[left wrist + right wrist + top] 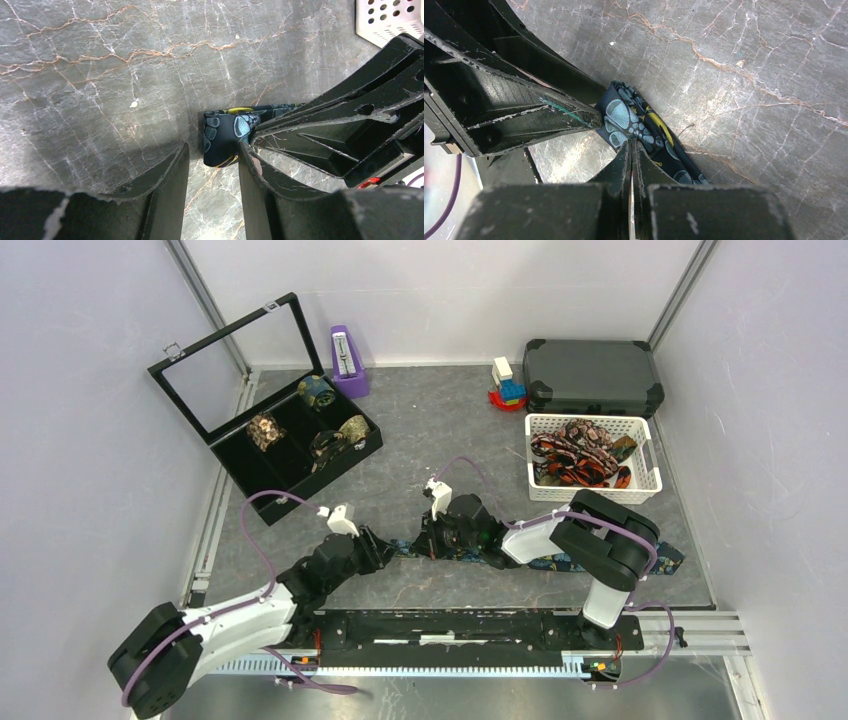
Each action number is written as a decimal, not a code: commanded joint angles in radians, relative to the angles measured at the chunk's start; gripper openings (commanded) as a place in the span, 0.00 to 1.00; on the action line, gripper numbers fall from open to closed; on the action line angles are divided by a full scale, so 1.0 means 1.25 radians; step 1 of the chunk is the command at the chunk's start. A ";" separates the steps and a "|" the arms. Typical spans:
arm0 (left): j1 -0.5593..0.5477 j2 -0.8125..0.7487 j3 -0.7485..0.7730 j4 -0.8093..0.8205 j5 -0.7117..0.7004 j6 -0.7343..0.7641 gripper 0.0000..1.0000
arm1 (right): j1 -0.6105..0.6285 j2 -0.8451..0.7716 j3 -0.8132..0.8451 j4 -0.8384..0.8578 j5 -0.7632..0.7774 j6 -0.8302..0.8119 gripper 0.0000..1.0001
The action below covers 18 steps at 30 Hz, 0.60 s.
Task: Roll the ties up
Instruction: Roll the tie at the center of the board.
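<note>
1. Navy tie (553, 562) lies stretched along the table (440, 440) near the arm bases. Its folded end sits between the left gripper (385, 543) and right gripper (438, 537); crowded so, they may collide.
2. Left wrist: its fingers (175, 170) gape, the fold just beside one; closing off-centre would miss it.
3. Right wrist: its fingers (646, 172) are clenched, seemingly nipping the fold; a shallow bite could slip and undo it.
</note>
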<state>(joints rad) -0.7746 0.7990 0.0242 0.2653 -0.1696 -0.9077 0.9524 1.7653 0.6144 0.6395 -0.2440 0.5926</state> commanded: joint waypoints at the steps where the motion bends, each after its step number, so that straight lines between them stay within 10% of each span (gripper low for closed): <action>1: 0.008 0.034 -0.010 0.086 0.027 0.050 0.47 | -0.005 0.020 -0.029 -0.086 0.015 -0.034 0.00; 18: 0.018 0.142 -0.037 0.244 0.073 0.079 0.40 | -0.006 0.030 -0.020 -0.086 0.008 -0.035 0.00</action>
<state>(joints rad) -0.7574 0.9623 0.0120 0.4751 -0.0998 -0.8742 0.9524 1.7664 0.6144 0.6415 -0.2478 0.5861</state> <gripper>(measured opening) 0.407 0.006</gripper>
